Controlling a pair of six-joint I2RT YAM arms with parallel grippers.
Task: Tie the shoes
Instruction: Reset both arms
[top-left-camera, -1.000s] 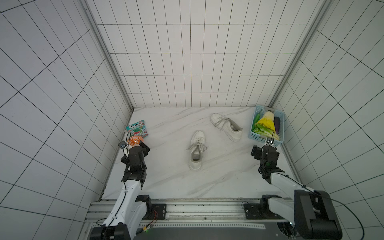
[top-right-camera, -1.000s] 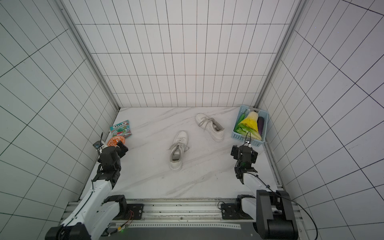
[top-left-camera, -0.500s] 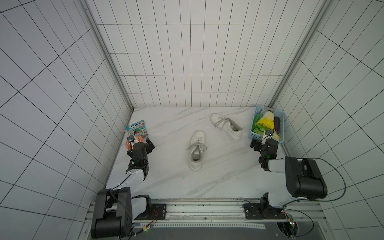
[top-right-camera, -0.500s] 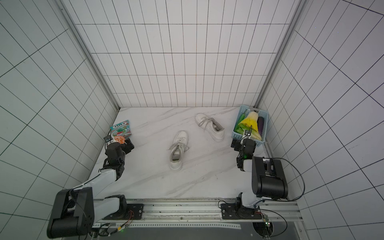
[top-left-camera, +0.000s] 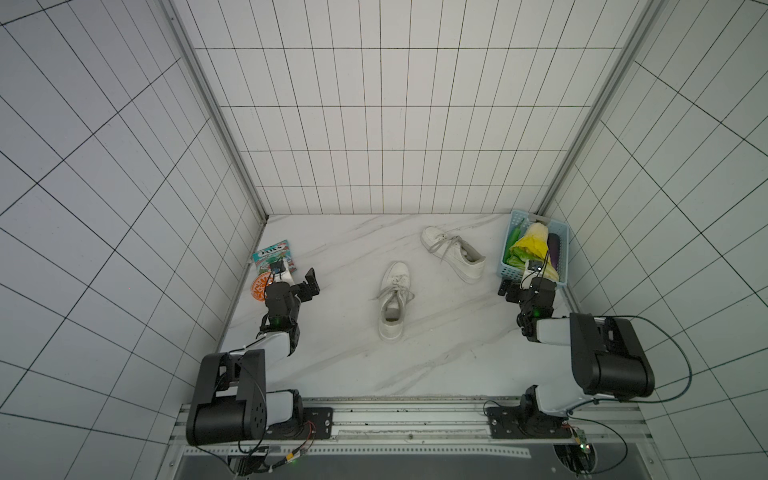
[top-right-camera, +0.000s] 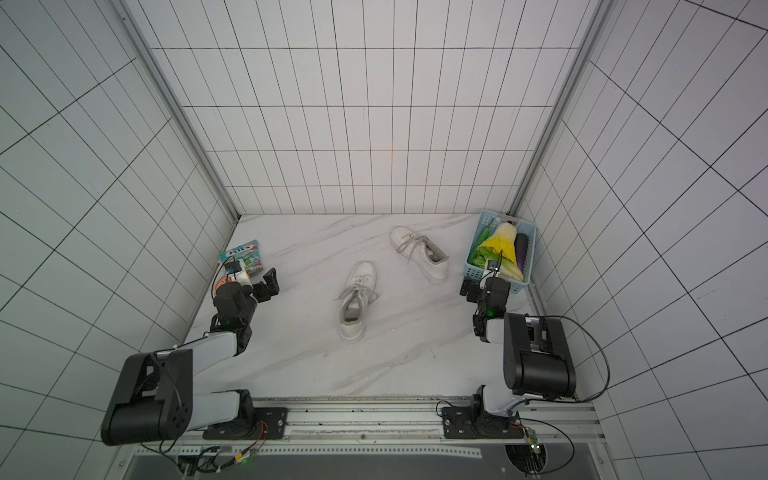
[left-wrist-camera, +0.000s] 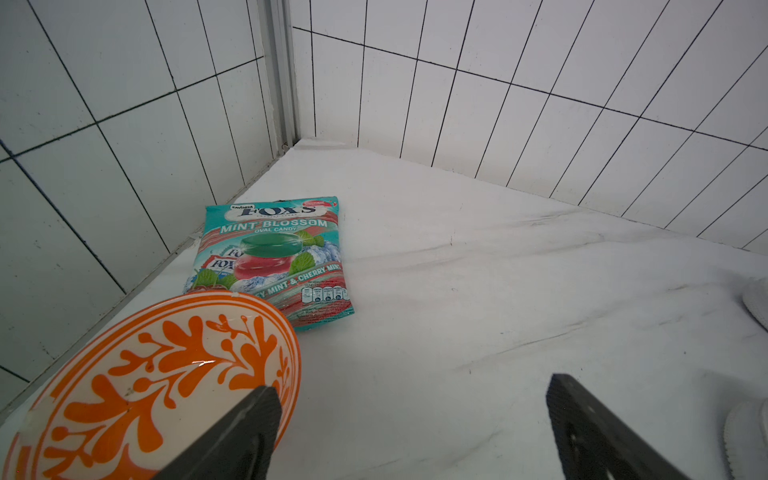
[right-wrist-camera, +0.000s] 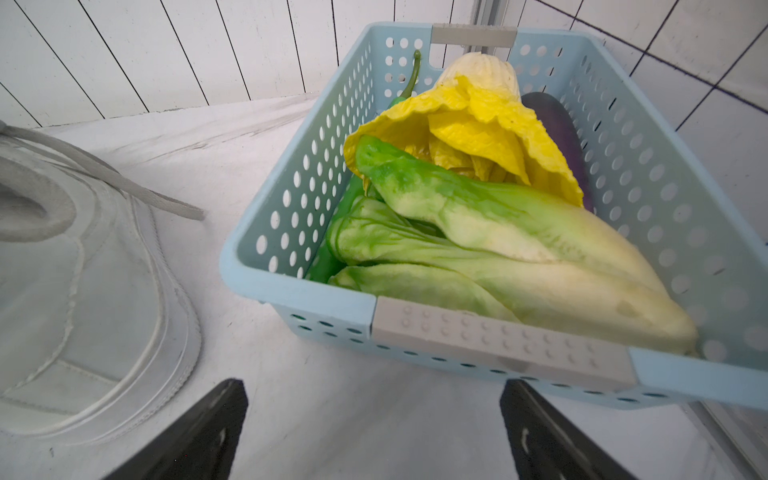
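two shoes (top-right-camera: 353, 305), laces loose, on the table (top-left-camera: 332, 353): near shoe (top-left-camera: 392, 299) central, far shoe (top-left-camera: 454, 254) near the basket (right-wrist-camera: 291, 199). my left gripper (left-wrist-camera: 411, 390) and right gripper (right-wrist-camera: 374, 386) gape wide, empty.

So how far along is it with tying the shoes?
Nothing looks done: laces on the near shoe and the far shoe lie loose, no bow showing. Nothing in hand: left gripper and right gripper are open and empty, touching neither shoe. Both shoes are left to tie.

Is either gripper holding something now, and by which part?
Nothing is held. The left gripper and the right gripper both stand open and empty.
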